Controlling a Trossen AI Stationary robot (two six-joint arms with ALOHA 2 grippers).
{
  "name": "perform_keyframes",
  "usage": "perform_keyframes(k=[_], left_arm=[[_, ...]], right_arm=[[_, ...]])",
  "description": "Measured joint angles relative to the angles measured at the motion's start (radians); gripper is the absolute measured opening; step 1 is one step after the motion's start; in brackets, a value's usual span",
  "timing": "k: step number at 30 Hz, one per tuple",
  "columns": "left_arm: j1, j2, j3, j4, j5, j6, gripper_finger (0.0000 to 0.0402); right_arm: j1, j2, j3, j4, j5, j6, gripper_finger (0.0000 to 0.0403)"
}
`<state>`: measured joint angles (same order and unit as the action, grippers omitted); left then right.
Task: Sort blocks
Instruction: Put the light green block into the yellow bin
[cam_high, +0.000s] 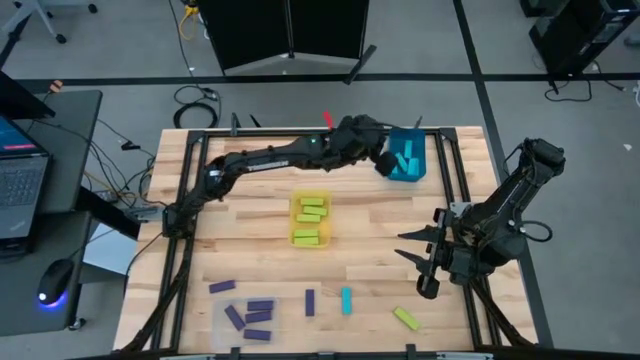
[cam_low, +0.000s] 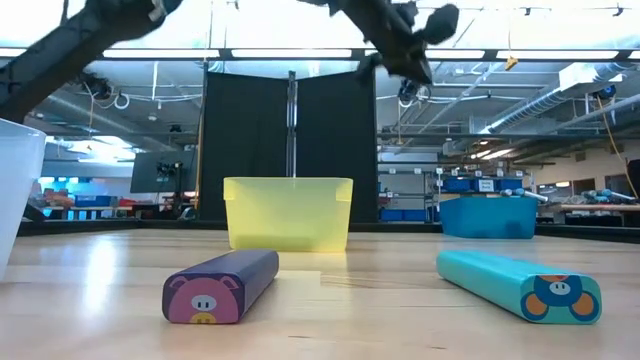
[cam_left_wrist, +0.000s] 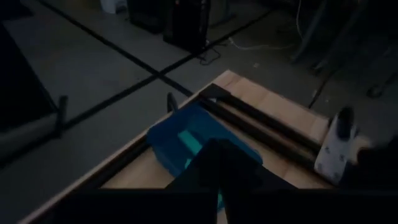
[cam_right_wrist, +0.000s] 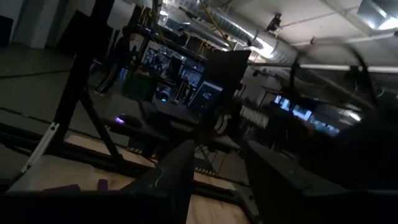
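Purple blocks lie at the near left of the surface. The left end effector hovers beside the blue bin of cyan blocks; it is closed. The right end effector hangs partly open and empty, above the loose yellow-green block.

A bare stretch of wooden table lies open between the yellow bin at the centre and the left edge, and another between that bin and the right gripper, whose partly open fingers hang over the right side. The left arm stretches across the far part of the table, its gripper at the blue bin in the far right corner, blocking passage there. Along the near edge, scattered purple blocks, a cyan block and a yellow-green block lie with narrow gaps between them.
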<state>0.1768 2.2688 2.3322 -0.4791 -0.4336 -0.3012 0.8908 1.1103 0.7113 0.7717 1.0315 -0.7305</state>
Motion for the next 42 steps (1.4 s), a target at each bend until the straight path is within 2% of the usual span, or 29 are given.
perform_keyframes(k=[4,8,11,15,19,25,27,31,33,36,42], left_arm=[[-0.041,-0.075,-0.048,-0.021,-0.03,0.052,0.0004],[-0.076,-0.2,-0.207,0.042,-0.047,0.086,0.0003],[-0.101,-0.342,-0.427,0.171,-0.047,0.092,0.0002],[-0.127,-0.568,-0.788,0.4,-0.029,0.108,0.0002],[-0.143,-0.782,-1.106,0.54,-0.008,0.106,0.0001],[-0.147,-1.046,-1.456,0.65,-0.009,0.056,0.0003],[-0.149,-1.133,-1.55,0.657,0.014,0.046,0.0003],[-0.159,-1.314,-1.72,0.712,0.127,0.042,0.0004],[-0.163,-1.41,-1.791,0.76,0.148,0.053,0.0004],[-0.165,-1.54,-1.873,0.745,0.15,0.06,0.0004],[-0.165,-1.733,-1.959,0.641,0.151,0.062,0.0005]], right_arm=[[-0.019,0.0,0.0,-0.043,0.0,0.083,0.0154],[-0.056,0.0,0.0,-0.108,-0.009,0.187,0.0154],[-0.077,0.0,0.0,-0.157,-0.011,0.248,0.0154],[-0.106,0.0,0.0,-0.221,-0.013,0.325,0.0154],[-0.154,0.001,0.0,-0.355,-0.021,0.516,0.0154],[-0.284,0.042,0.0,-0.571,-0.213,0.916,0.0154],[-0.316,0.089,0.0,-0.573,-0.26,0.971,0.0154],[-0.378,0.197,0.012,-0.573,-0.344,1.064,0.0154],[-0.402,0.254,0.027,-0.574,-0.373,1.099,0.0154],[-0.432,0.332,0.074,-0.617,-0.448,1.159,0.0154],[-0.449,0.5,0.239,-0.944,-0.657,1.323,0.0154]])
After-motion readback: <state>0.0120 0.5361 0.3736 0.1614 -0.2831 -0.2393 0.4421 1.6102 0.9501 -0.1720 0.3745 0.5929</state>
